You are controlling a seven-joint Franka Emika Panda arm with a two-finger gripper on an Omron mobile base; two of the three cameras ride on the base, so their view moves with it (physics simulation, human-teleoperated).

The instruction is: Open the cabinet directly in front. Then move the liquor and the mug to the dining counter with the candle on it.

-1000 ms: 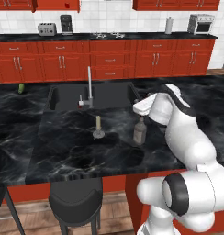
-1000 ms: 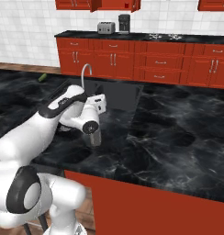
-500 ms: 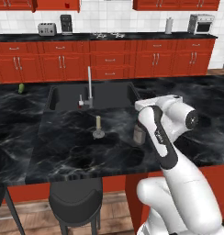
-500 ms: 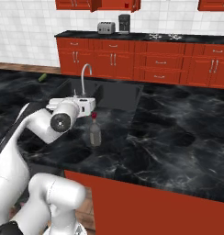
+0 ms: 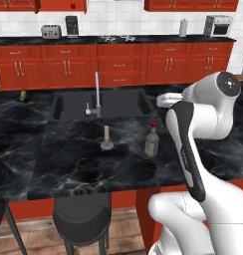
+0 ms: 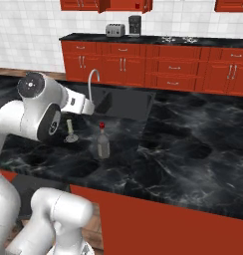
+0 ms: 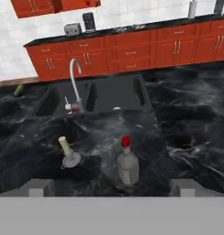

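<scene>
The liquor stands upright on the dining counter, a short way right of the candle. My gripper is open, empty and raised above the counter, with its fingertips wide apart and the bottle below and ahead of it. At the top edge hangs the red cabinet; its doors look swung open. A small red mug sits inside it.
A sunken sink with a tall faucet lies behind the candle. A green item rests at the counter's far left. A black stool stands at the near edge. On the wall counter sit a toaster and a coffee machine.
The hand has lifted up and back from just above the liquor and turned toward the far wall. The bottle stays upright beside the candle.
</scene>
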